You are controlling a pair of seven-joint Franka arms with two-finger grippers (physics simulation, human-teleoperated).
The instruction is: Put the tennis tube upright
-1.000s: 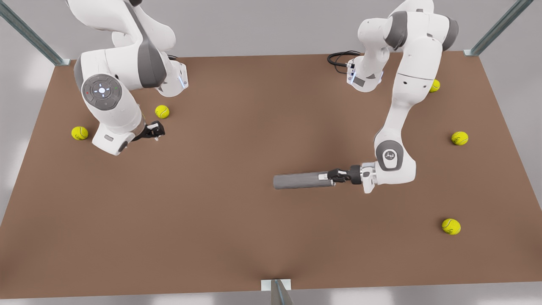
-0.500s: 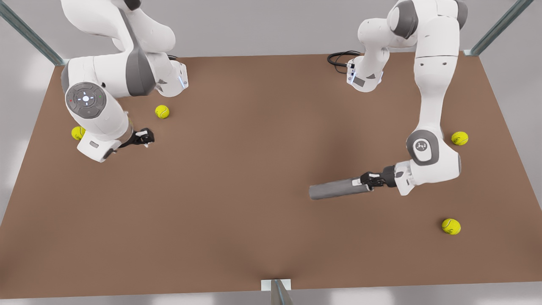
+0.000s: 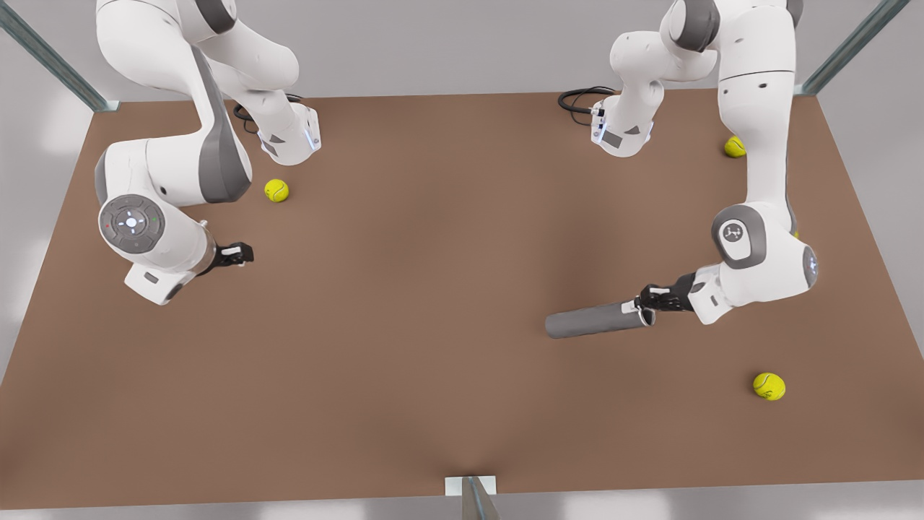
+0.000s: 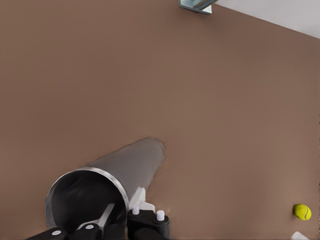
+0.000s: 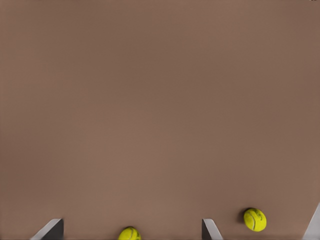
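Note:
The tennis tube is a dark grey cylinder lying nearly flat on the brown table, right of the middle in the front view. Its open silvery-rimmed end points to the front view's right. My left gripper is shut on that rim. The left wrist view shows the tube from its open end, with one finger inside the mouth and the other outside the wall. My right gripper waits well above the table at the front view's left. Its fingertips stand wide apart, open and holding nothing.
Tennis balls lie scattered: one near the right arm's base, one at the far right, and one near the front right. Two balls lie well below the right gripper, off toward the back. A black cable loops at the back.
My left gripper has dragged the tube toward the front view's right and slightly nearer the camera. The right arm has drawn back toward the front view's left, and its gripper has moved nearer.

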